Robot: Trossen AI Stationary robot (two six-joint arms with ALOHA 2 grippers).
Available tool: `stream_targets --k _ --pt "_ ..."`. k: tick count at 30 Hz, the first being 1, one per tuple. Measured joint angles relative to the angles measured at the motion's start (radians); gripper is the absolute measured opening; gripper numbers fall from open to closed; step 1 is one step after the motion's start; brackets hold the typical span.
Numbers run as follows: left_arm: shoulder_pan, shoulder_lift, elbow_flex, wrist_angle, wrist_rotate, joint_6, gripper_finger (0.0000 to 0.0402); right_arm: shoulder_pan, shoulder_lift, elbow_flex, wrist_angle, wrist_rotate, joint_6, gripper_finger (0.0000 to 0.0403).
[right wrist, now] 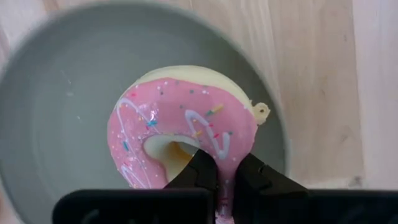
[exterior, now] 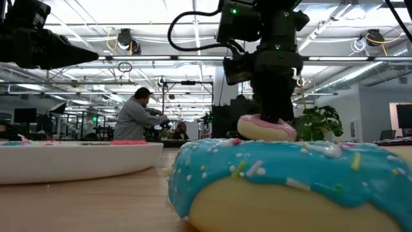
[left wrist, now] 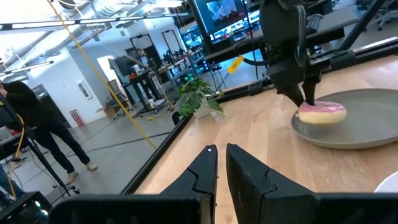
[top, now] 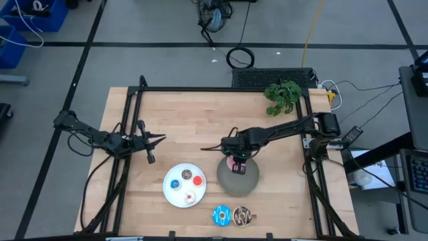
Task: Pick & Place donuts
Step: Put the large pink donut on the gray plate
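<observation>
A pink-iced donut [top: 235, 163] is over the round grey plate [top: 245, 185], with my right gripper [right wrist: 227, 174] shut on it from above. The bright blue donut [top: 221, 215] and the dark brown sprinkled donut [top: 242, 215] lie flat on the table near its near edge. The blue donut [exterior: 290, 180] fills the front of the low view. Several tiny donuts lie on the white plate [top: 172, 194]. My left gripper [top: 158, 139] waits shut over the table's left half, touching nothing. My right gripper pinches the pink donut's ring wall [right wrist: 228, 163], with one finger [right wrist: 198, 169] in the hole and the other [right wrist: 256, 174] at the outer rim. The fingers point straight down from above. The donut [left wrist: 321, 113] is held tilted at the grey plate's [left wrist: 367, 134] surface; I cannot tell whether it rests on it.
A small green plant [top: 283, 96] stands at the table's far right corner. Bare wood lies between the two arms and along the far side. A dark frame rail [top: 221, 89] edges the table. People stand in the room beyond the table.
</observation>
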Motion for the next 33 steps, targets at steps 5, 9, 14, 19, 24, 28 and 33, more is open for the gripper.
stream_targets --k 5,9,14,19,24,28,33 --pt "0.000 0.000 0.000 0.000 0.000 0.000 0.0042 0.019 0.000 0.000 0.002 -0.017 0.015 0.0009" --pt "0.000 0.000 0.000 0.000 0.000 -0.001 0.0042 0.035 0.028 0.000 -0.007 0.005 0.015 0.0009" --pt "0.000 0.000 0.000 -0.001 0.000 -0.006 0.0042 0.033 0.076 0.000 -0.020 0.010 0.009 0.0009" --pt "0.000 0.000 0.000 -0.011 0.000 -0.008 0.0042 0.031 0.090 0.000 -0.022 0.007 -0.012 0.0011" --pt "0.000 0.000 0.000 -0.018 0.000 -0.008 0.0042 0.031 0.088 0.000 -0.020 0.006 -0.019 0.0025" --pt "0.000 0.000 0.000 -0.019 0.000 -0.009 0.0042 0.031 0.088 0.000 -0.015 0.006 -0.022 0.0034" --pt "0.000 0.000 0.000 -0.022 0.000 -0.010 0.0042 0.032 0.088 0.000 -0.011 0.005 -0.034 0.0067"
